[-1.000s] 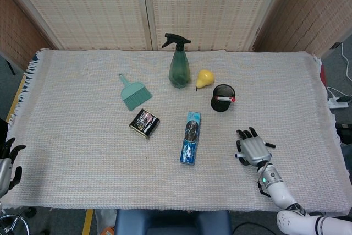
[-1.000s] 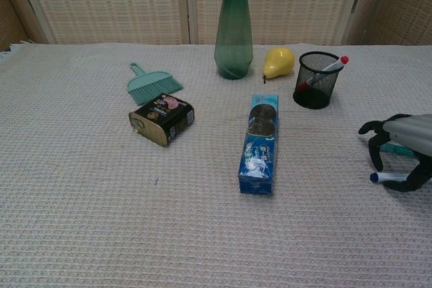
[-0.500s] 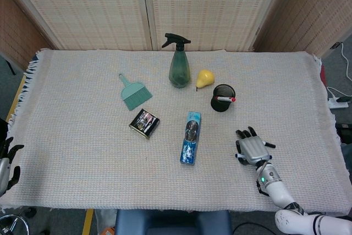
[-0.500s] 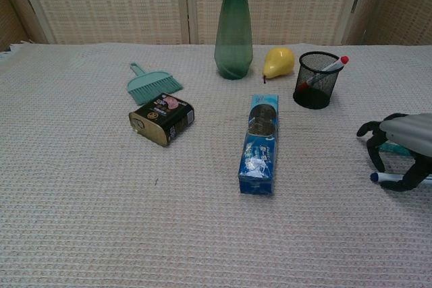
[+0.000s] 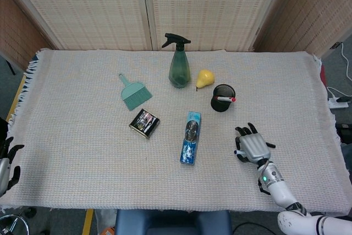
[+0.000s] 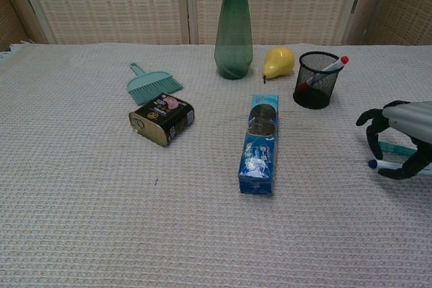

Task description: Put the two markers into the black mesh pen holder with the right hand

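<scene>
The black mesh pen holder (image 5: 223, 98) (image 6: 317, 80) stands right of centre with a red-capped marker (image 5: 225, 99) (image 6: 327, 69) leaning inside it. My right hand (image 5: 253, 148) (image 6: 399, 141) is near the table's front right, palm down. Its curled fingers hold a white marker with a blue cap (image 6: 378, 164) just above the cloth; only the cap end (image 5: 235, 152) sticks out to the left. This hand is in front of the holder, well apart from it. My left hand (image 5: 6, 163) hangs off the table's left edge, fingers apart and empty.
A blue cookie box (image 5: 190, 137) (image 6: 260, 143) lies left of my right hand. A yellow pear (image 5: 204, 78), a green spray bottle (image 5: 178, 63), a teal dustpan brush (image 5: 133, 93) and a dark tin (image 5: 144, 123) sit farther left and back.
My right hand has closed round the blue-capped marker and raised it slightly off the cloth. The left hand has barely moved at the table's left edge.
</scene>
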Controlling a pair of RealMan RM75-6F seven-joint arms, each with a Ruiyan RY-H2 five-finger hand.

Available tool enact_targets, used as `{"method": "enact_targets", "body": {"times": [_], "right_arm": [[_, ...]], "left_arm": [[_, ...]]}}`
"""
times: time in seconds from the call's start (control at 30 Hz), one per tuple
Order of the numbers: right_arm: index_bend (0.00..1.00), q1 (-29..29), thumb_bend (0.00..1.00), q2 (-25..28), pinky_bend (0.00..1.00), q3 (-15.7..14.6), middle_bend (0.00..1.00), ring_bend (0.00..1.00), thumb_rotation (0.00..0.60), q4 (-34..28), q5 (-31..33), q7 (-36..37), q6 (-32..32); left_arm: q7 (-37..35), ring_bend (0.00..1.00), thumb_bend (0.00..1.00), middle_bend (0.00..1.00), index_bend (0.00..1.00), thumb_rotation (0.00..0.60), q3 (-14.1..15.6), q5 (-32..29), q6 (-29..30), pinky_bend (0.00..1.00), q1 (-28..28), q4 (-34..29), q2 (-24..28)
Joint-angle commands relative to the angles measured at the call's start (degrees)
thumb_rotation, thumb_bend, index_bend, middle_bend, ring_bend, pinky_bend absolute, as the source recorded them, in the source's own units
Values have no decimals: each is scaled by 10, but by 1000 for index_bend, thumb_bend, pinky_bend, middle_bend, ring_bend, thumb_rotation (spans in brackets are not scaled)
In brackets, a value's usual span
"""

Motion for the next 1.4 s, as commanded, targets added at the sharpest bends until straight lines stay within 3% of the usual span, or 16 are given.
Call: {"method": "enact_targets", "body": {"times": [0.03,0.33,0.5,0.6,0.77,0.87,1.13,1.4], "right_arm": [[649,-4,228,28,0,11,140,151,600,-23,-46,78,2],[640,-15,228,83,14,57,154,160,600,-25,-169,332,77],[637,-5,252,103,51,111,162,184,600,-7,-179,452,113],[637,6,252,102,79,139,164,204,600,18,-181,561,120],[640,40,258,76,103,171,164,215,600,101,-172,742,94],[645,70,268,48,109,183,164,215,600,159,-162,809,62],[656,149,299,-38,127,200,164,226,600,323,-133,913,-26],[658,206,300,-132,133,176,164,230,600,495,-144,984,-89]], "left_arm": [[-1,23,507,0,224,600,0,1,1,275,0,0,1],[-1,26,507,0,224,600,1,6,4,275,1,-3,2],[1,26,508,0,224,600,1,8,4,275,2,-4,2],[2,26,507,0,224,600,1,6,3,275,1,-4,1],[3,26,507,0,224,600,1,3,-1,275,0,-3,0],[2,26,507,0,224,600,-1,0,-4,276,-2,-3,-1],[-12,26,507,0,224,600,-2,-6,-14,276,-4,4,0],[-31,26,507,0,224,600,-7,-26,-38,276,-11,21,-2]]}}
